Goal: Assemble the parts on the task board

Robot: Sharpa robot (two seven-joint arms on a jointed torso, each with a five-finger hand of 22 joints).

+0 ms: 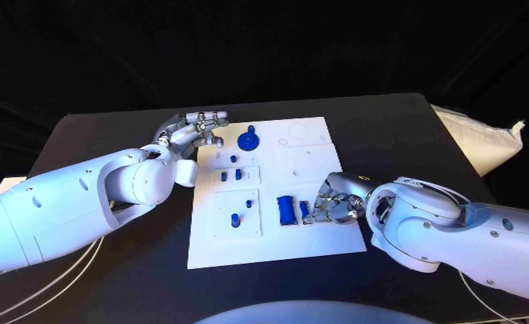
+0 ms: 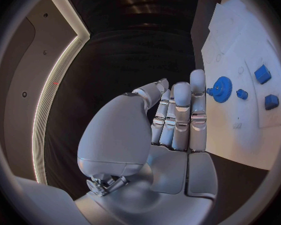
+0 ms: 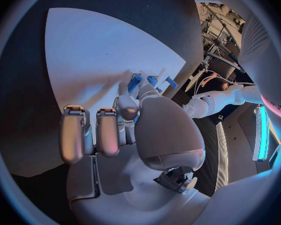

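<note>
The white task board (image 1: pixel 314 157) lies in the middle of the black table. On its far left part sits a blue gear (image 1: pixel 249 140), also in the left wrist view (image 2: pixel 223 89). Small blue parts (image 1: pixel 232 176) stand in the board's left half, with a larger blue block (image 1: pixel 287 209) nearer me. My left hand (image 1: pixel 199 131) hovers at the board's far left edge beside the gear, fingers (image 2: pixel 180 112) stretched out and holding nothing. My right hand (image 1: pixel 334 200) hovers above the board's near right part; it is shut, and a small blue part (image 1: pixel 304 208) (image 3: pixel 135 82) stands on the board next to the block.
A white bag (image 1: pixel 481 139) lies at the table's right edge. Bare black table (image 1: pixel 408 133) surrounds the board on all sides. White cables (image 1: pixel 44 282) hang at the near left.
</note>
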